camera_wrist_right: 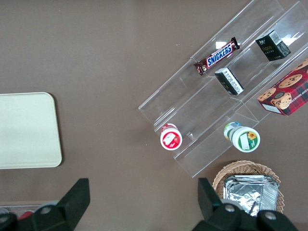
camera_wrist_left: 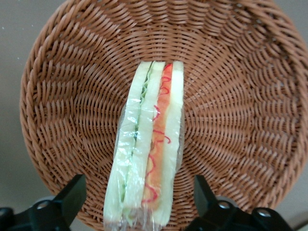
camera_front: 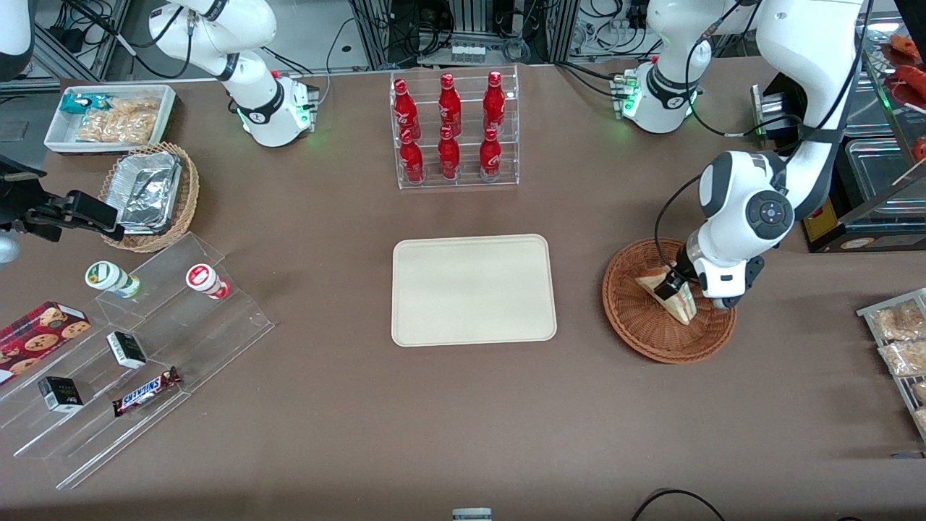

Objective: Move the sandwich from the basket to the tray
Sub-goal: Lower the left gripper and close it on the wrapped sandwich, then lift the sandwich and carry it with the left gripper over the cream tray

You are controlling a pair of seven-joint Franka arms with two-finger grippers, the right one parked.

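Note:
The sandwich is a wrapped wedge of white bread with green and red-orange filling, standing on its edge in the reddish-brown wicker basket. My gripper is above the basket and stands open. One black finger is on each flank of the sandwich, with a gap between each finger and the wrap. The cream tray lies flat in the middle of the table with nothing on it, beside the basket toward the parked arm's end.
A clear rack of red bottles stands farther from the front camera than the tray. Toward the parked arm's end are a stepped acrylic shelf with snacks, a tan basket of foil containers and a white bin. Snack packets lie at the working arm's end.

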